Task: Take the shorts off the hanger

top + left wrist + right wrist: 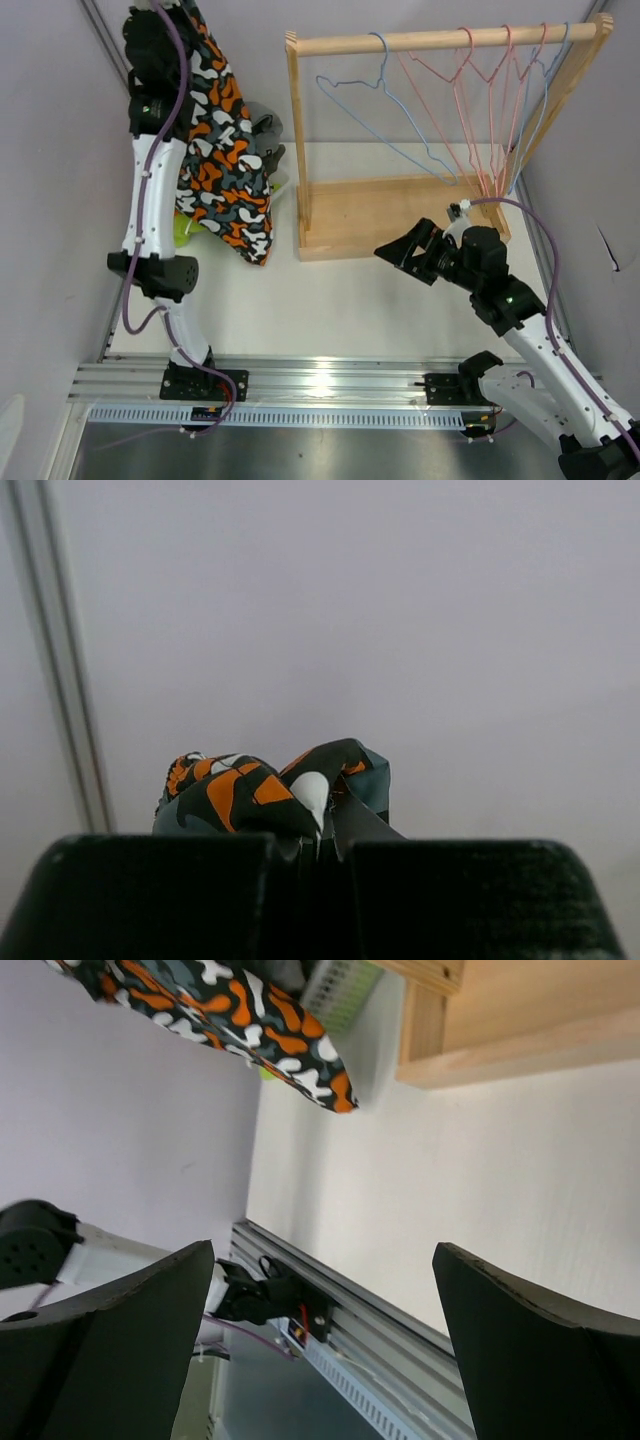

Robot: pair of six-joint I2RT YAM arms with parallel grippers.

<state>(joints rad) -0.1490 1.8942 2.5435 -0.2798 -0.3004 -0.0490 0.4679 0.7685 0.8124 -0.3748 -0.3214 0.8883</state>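
My left gripper (180,14) is raised at the far left and shut on the orange-white-black camouflage shorts (225,150), which hang free of the rack down to the table. In the left wrist view the gripper (325,845) pinches a bunched fold of them (240,795). Under the hanging cloth lie a lime green garment (184,230) and a dark grey one (266,128). The other shorts are hidden. The wire hangers (470,100) on the wooden rack (440,38) are bare. My right gripper (398,250) is open and empty, low in front of the rack (320,1300).
The rack's wooden base tray (380,215) sits at centre right, with its left upright (296,150) near the hanging shorts. A metal rail (320,380) runs along the near edge. Grey walls close in on both sides.
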